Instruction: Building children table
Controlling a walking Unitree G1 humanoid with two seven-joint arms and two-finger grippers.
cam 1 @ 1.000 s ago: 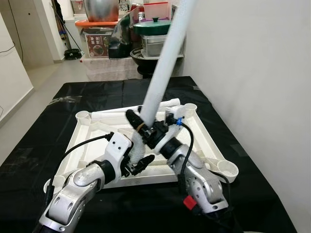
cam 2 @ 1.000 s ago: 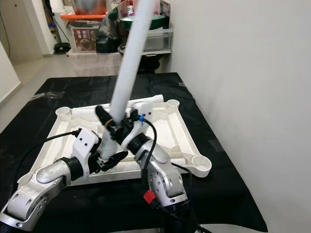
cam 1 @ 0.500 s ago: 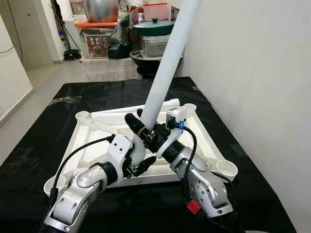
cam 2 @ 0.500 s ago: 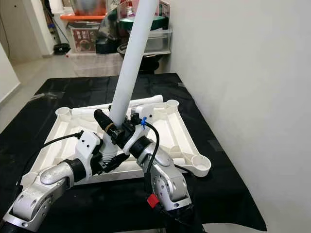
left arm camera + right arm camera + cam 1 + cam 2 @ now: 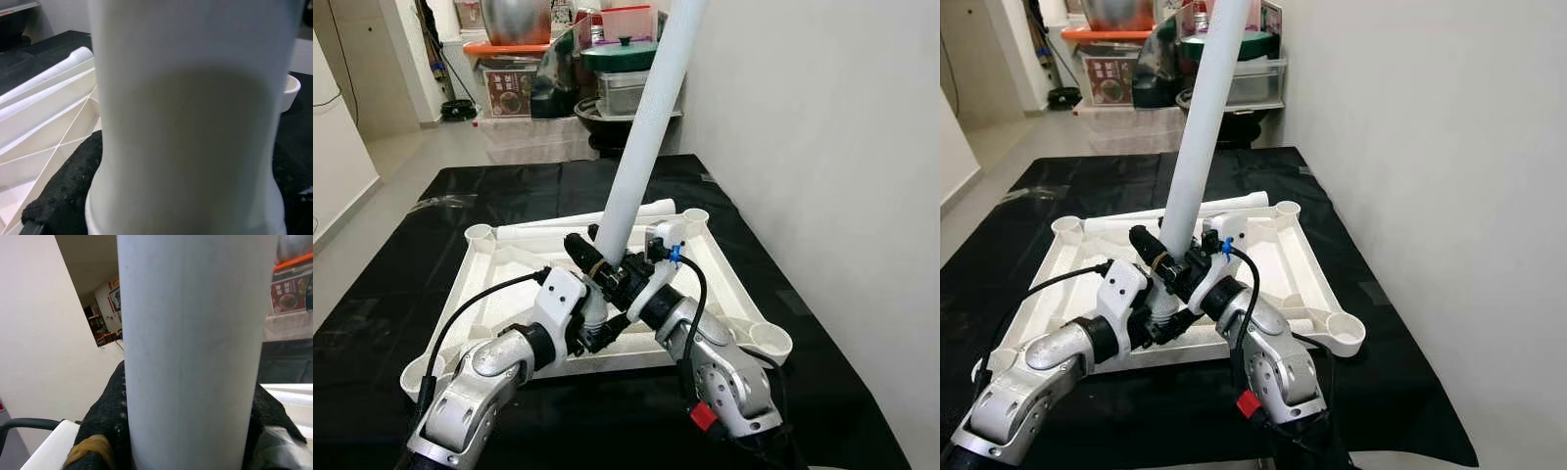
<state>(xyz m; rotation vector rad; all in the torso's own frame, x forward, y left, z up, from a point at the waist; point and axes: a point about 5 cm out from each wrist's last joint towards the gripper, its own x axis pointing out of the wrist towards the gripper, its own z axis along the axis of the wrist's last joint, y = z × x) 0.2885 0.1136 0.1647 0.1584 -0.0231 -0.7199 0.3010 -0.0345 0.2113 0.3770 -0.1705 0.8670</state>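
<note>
A long white table leg (image 5: pixel 644 137) is held tilted in the air above an upturned white children's tabletop (image 5: pixel 724 279) lying on a black cloth. My right gripper (image 5: pixel 604 271) is shut on the leg near its lower end, its black fingers (image 5: pixel 110 423) either side of the tube. My left gripper (image 5: pixel 594 321) is shut on the leg's bottom end just below, one black finger (image 5: pixel 63 188) beside the tube. A second white leg (image 5: pixel 578 227) lies along the tabletop's far rim. Corner sockets (image 5: pixel 771 339) sit at the tabletop's corners.
The black-covered table (image 5: pixel 460 196) stands against a white wall (image 5: pixel 822 147) on my right. Behind it are stacked storage boxes, pots and a green lid (image 5: pixel 620 54). Open floor (image 5: pixel 401 157) lies to the far left.
The leg's top has swung slightly left and right between frames. My left gripper moved slightly sideways at the leg's bottom end. The right gripper kept its hold.
</note>
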